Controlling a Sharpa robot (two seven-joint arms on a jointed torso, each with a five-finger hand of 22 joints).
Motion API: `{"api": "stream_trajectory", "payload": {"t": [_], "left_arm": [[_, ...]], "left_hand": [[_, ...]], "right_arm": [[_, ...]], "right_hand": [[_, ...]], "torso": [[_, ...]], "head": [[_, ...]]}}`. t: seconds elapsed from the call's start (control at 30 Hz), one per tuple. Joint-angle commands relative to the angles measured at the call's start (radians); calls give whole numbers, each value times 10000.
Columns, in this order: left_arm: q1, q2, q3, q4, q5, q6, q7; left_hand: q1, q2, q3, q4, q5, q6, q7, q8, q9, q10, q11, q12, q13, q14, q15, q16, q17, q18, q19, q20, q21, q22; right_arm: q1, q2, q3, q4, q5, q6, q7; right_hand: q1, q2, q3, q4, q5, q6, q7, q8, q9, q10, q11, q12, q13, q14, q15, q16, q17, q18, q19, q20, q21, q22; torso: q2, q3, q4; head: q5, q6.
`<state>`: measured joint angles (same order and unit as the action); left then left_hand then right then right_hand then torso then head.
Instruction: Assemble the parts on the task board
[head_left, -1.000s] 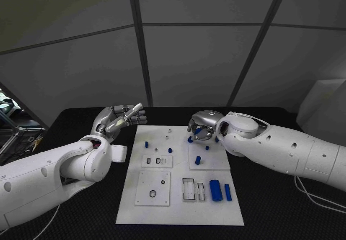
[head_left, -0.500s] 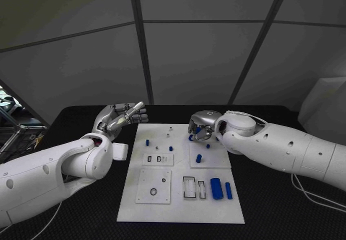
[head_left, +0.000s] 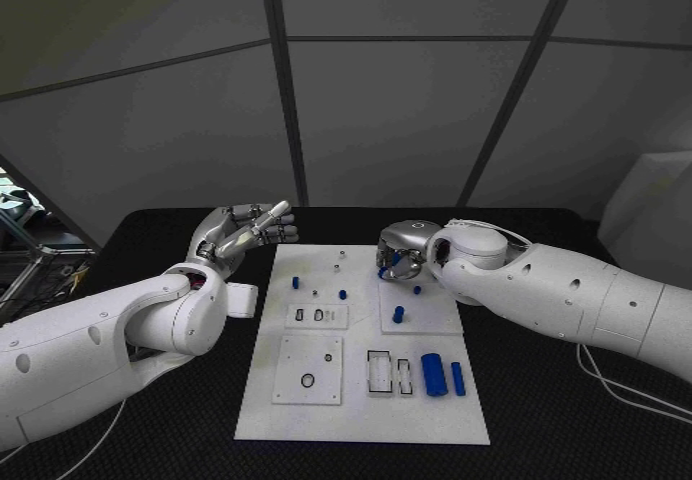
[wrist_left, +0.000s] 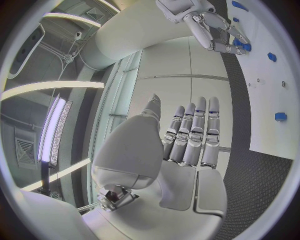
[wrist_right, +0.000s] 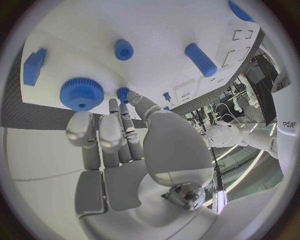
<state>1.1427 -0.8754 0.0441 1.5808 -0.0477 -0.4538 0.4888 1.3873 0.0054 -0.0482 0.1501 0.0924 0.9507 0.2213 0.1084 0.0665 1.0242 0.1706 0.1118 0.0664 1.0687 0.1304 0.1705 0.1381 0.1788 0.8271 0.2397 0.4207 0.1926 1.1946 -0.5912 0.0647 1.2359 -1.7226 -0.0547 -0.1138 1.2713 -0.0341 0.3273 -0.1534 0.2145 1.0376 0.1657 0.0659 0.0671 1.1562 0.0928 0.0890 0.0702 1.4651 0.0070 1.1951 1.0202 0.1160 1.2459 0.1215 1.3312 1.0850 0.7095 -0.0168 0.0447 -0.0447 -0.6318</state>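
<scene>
- Landmark: the task board (head_left: 361, 400), a white plate lying in the middle of the black table (head_left: 173, 440).
- Progress, as judged: the assembly looks partly done at most. Several small blue parts stand upright in the far half of the board, among them a peg (head_left: 296, 283) near its far left and a peg (head_left: 398, 315) right of its centre.
- Outstanding, as judged: two blue cylinders (head_left: 431, 376) lie loose on the board's near right, beside an unfilled rectangular recess (head_left: 379, 374). The slotted plate (head_left: 315, 318) left of centre and the plate (head_left: 307, 371) nearer the robot also show open holes.
- Right hand (head_left: 402, 254): positioned over the board's far right corner, fingers pointing down at the blue pieces there. The right wrist view shows a blue gear (wrist_right: 82, 93) on the board just beyond the fingertips (wrist_right: 115, 105); whether they touch or hold any part cannot be told.
- Left hand (head_left: 245, 230): raised off the board's far left corner, over the table; fingers extended together, holding nothing.
- Surface: black, textured table top; the board lies flat on it.
- Room: grey panelled walls with dark seams behind the table; some equipment stands beyond the table's left edge.
</scene>
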Motion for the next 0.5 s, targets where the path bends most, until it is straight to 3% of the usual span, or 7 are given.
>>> {"api": "stream_trajectory", "payload": {"t": [0.03, 0.5], "left_arm": [[18, 14, 12, -6, -61, 139, 20], [19, 46, 12, -58, -61, 173, 4]], "left_hand": [[4, 12, -5, -40, -15, -24, 74, -55, -17, 6, 58, -37, -15, -33, 9, -60, 10, 18, -4, 9, 27, 3], [13, 27, -2, -53, -13, -27, 78, -66, -16, -2, 62, -50, -14, -32, 12, -71, 16, 18, -13, 13, 26, 2]], "right_arm": [[27, 49, 5, -65, -9, 186, 167], [25, 282, 0, -341, 57, 325, 318]], "right_hand": [[71, -4, 105, 15, -45, 96, -15, 30, 6, 84, 20, 15, -17, 341, 29, 92, 54, -212, 93, -19, 81, 56], [211, 19, 564, 78, -54, 293, -39, 51, 17, 296, -22, 13, -10, 344, 4, 475, 390, -272, 261, -36, 353, 466]], "torso": [[7, 1, 3], [20, 0, -8]], "head": [[10, -21], [31, -83]]}}
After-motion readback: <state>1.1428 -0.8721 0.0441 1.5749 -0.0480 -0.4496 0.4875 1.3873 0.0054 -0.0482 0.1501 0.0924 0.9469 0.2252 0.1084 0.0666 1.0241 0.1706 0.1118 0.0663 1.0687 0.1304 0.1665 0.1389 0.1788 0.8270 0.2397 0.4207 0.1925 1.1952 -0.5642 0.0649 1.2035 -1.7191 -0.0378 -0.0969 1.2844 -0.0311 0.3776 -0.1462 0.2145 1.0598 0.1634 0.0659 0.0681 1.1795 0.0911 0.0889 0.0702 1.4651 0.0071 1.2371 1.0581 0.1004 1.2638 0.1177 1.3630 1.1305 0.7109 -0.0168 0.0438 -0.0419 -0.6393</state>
